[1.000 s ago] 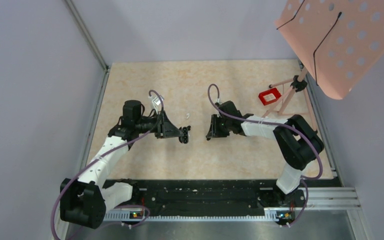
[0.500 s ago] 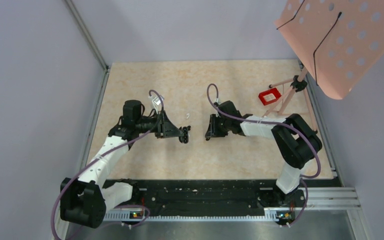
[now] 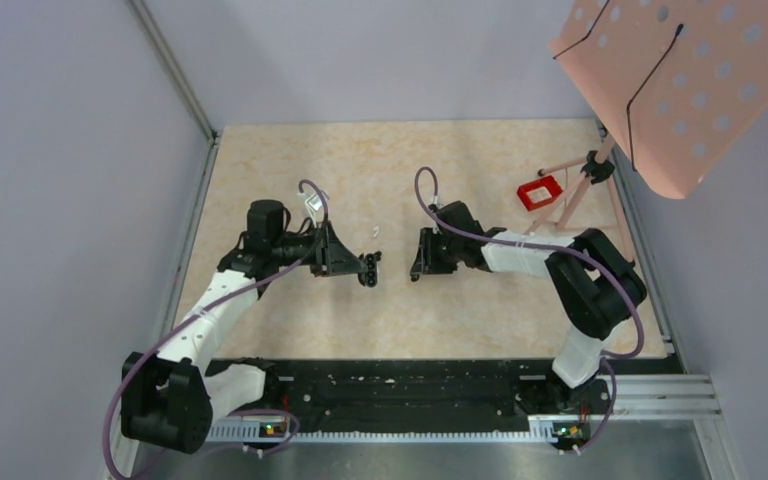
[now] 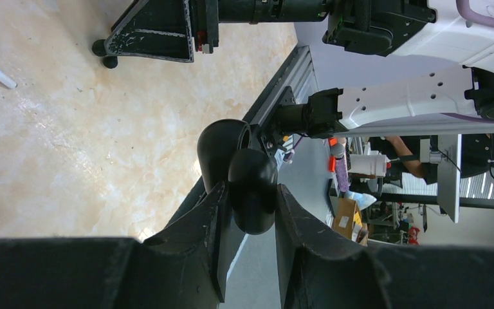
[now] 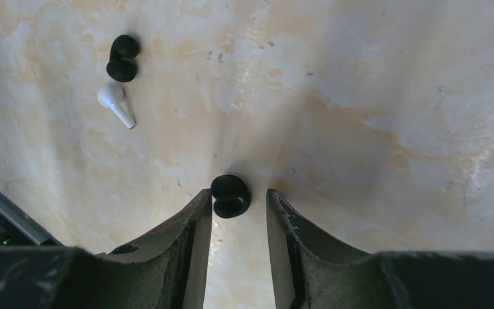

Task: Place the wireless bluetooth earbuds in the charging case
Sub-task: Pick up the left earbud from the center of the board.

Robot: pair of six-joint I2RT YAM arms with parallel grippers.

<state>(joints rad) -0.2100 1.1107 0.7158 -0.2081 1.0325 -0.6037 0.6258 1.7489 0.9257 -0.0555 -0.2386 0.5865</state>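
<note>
While the left gripper (image 4: 251, 190) holds the charging case (image 4: 224, 147) clamped between its fingers, lifted off the table (image 5: 373, 96) and turned toward the other arm, the step in hand looks like the pick of a bud for loading.

Right gripper (image 5: 238, 192): fingers apart, lowered to the surface, straddling one black earbud (image 5: 230, 196). The bud sits close against one finger, with a clear gap to the other. Not yet gripped, as far as I can judge.

Other buds, right wrist view: second black bud (image 5: 123, 58) and white stemmed bud (image 5: 116, 104) lie just beside each other, well apart from the fingers. I cannot find the fourth bud.

Materials:
- Case is smooth, matte black plastic in two rounded lobes. It appears hinged open, and its wells are visible in the top view.
- The black buds are glossy, pebble-shaped and tiny against the fingers.
- The white bud is a hard shell with a short tapered stem.
- The table is a mottled beige, stone-look laminate that looks slick.

Next move, my judgement: close gently and squarely, because a rounded bud this small could squirt out sideways. Then lift and carry it to the case mouth, which needs its opening presented toward the right arm.
</note>
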